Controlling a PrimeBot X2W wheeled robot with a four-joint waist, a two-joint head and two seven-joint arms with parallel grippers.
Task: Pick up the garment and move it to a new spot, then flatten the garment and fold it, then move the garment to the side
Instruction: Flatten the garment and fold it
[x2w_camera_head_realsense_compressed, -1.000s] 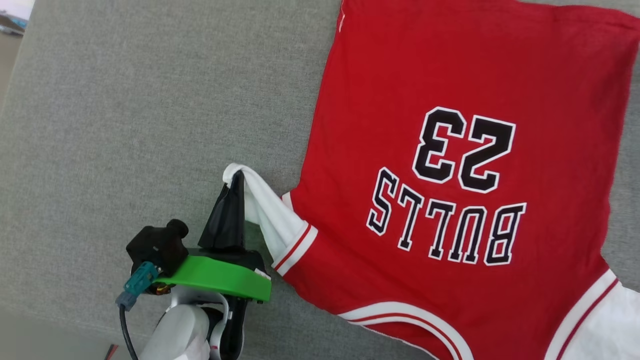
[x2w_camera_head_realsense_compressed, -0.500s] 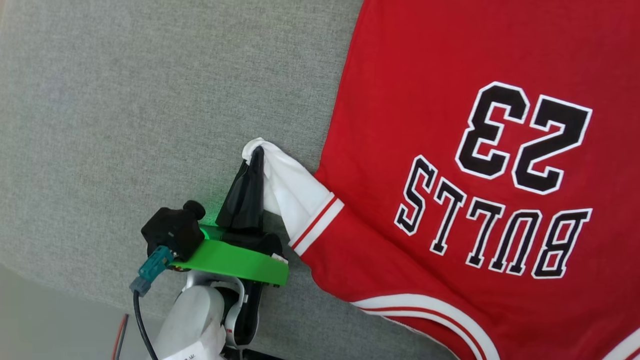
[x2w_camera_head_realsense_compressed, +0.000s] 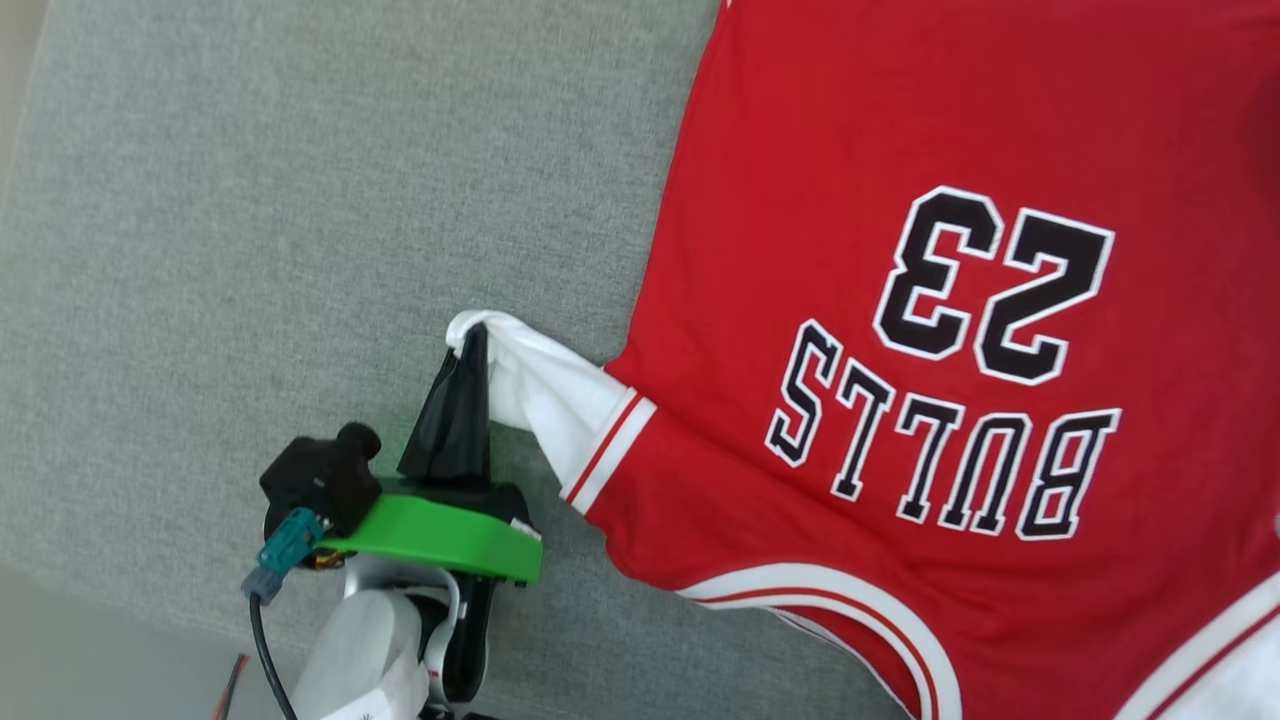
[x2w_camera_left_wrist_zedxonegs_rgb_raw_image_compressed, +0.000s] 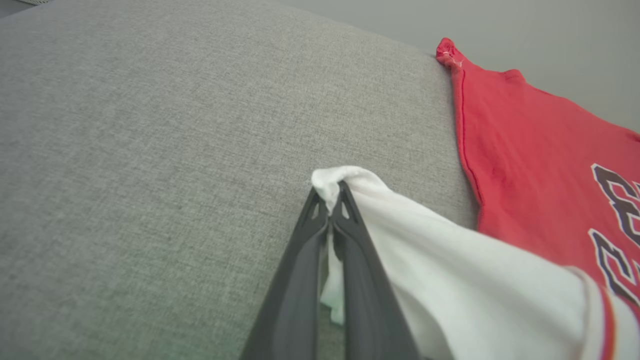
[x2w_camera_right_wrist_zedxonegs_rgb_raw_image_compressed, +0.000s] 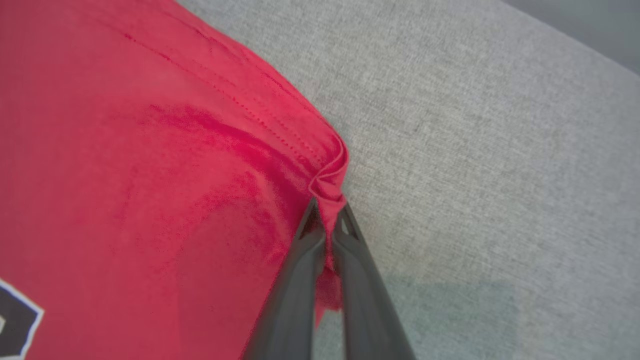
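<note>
On the grey fabric surface (x2w_camera_head_realsense_compressed: 250, 200), left jaws clamp the garment (x2w_camera_head_realsense_compressed: 850, 120) by its white sleeve (x2w_camera_head_realsense_compressed: 545, 395), right jaws by a red hemmed edge (x2w_camera_right_wrist_zedxonegs_rgb_raw_image_compressed: 327, 172).

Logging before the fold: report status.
Left gripper shut on white sleeve. Right gripper shut on red hem corner. Garment spread, lettering up, on grey cushion.

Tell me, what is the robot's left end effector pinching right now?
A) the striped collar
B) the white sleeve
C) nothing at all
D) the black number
B: in the left wrist view, the left end effector has its two dark fingers closed on the bunched tip of the white sleeve of the garment.
</note>
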